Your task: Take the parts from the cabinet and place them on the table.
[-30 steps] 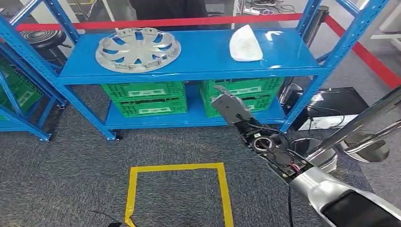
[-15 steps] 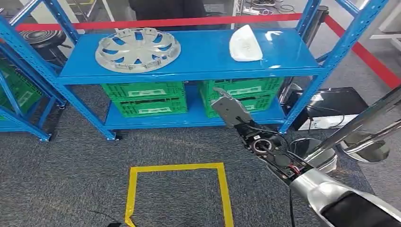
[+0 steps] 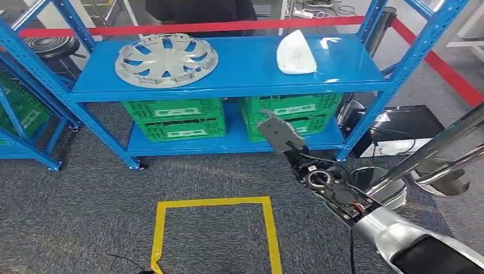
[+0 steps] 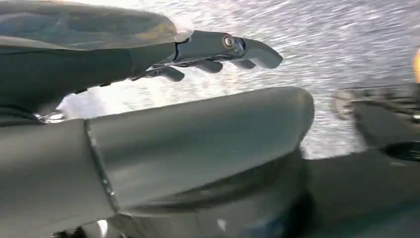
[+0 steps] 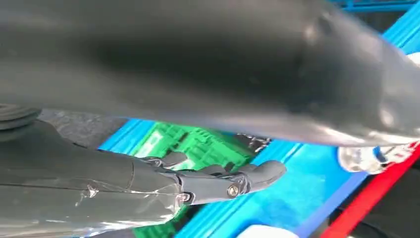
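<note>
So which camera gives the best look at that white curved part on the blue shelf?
The head view: the white part lies whole on the top shelf. The right wrist view catches a white sliver at the picture's edge, possibly the same part. The left wrist view faces the floor.

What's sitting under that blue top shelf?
Under the top shelf, stacked green crates stand on the lower shelf, left and right. The right hand partly covers the right stack. Their contents cannot be seen.

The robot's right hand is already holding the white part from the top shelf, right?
No. In the head view the right hand holds nothing; it is raised in front of the green crates, below the white part, which lies on the top shelf.
</note>
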